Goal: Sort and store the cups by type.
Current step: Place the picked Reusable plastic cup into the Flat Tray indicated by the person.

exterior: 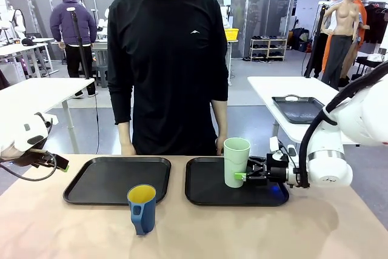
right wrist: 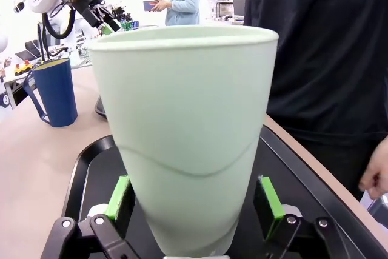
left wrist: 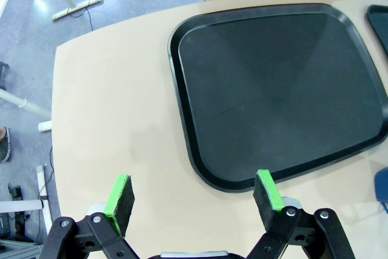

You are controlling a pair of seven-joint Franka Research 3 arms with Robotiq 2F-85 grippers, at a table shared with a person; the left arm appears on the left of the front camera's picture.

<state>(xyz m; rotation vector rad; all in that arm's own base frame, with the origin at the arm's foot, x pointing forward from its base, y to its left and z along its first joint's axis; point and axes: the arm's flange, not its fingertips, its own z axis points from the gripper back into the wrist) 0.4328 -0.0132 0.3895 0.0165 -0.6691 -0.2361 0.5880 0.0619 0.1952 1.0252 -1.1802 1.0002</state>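
The pale mint-green tumbler [exterior: 236, 162] stands upright on the right black tray [exterior: 206, 191]. My right gripper [exterior: 244, 177] is open, its green pads [right wrist: 119, 196] flanking the tumbler [right wrist: 188, 131] low down near its base. The dark blue mug [exterior: 142, 208], yellow inside, stands on the bare table in front of the left black tray [exterior: 115, 180]; in the right wrist view the mug [right wrist: 54, 92] is off to the left. My left gripper [exterior: 59, 165] hangs open and holds nothing, over the table's left end; below its tips [left wrist: 194, 192] lies bare tabletop.
A person in black stands at the far edge, hands [exterior: 128, 148] resting near the trays' back rims. The left tray [left wrist: 273, 83] holds nothing. Bare tabletop [exterior: 242, 235] runs along the front. Another table with a dark tray [exterior: 297, 108] stands behind on the right.
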